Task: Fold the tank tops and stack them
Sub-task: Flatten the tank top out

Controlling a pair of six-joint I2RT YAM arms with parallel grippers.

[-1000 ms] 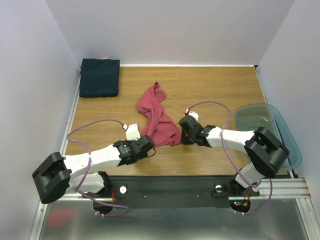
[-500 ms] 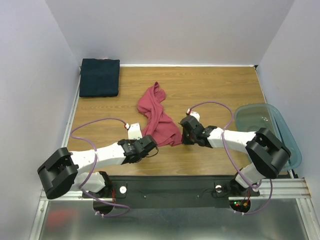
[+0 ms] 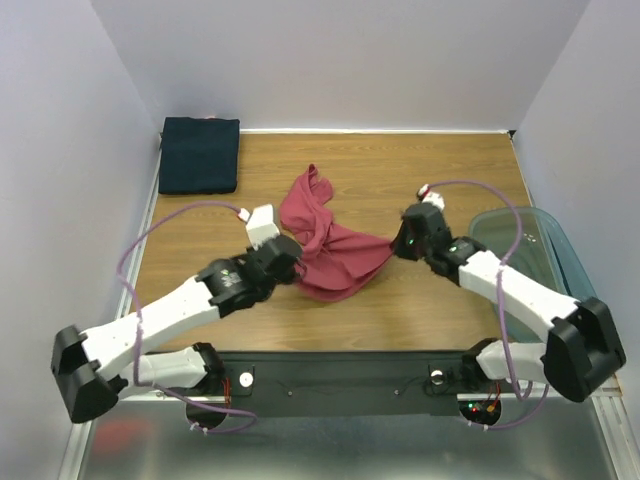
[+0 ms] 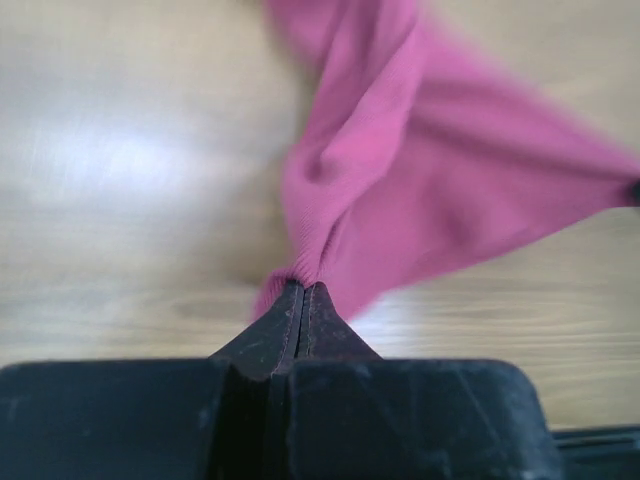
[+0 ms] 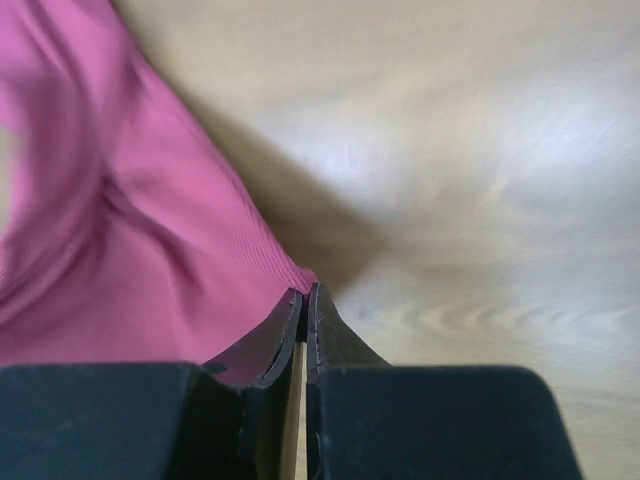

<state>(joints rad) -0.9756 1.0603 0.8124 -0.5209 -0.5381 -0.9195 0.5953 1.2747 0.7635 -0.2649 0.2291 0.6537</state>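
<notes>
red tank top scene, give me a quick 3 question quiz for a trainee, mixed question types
1. True or false: the left jaws and the right jaws are both shut on the rose-red tank top.
2. Where is the navy tank top?
A. lying flat at the far left corner of the table
B. hanging from the right jaws
C. under the rose-red tank top
3. Fill in: the blue-green tub stands at the table's ___ edge.

Key: 1 true; 2 A; 3 right
</notes>
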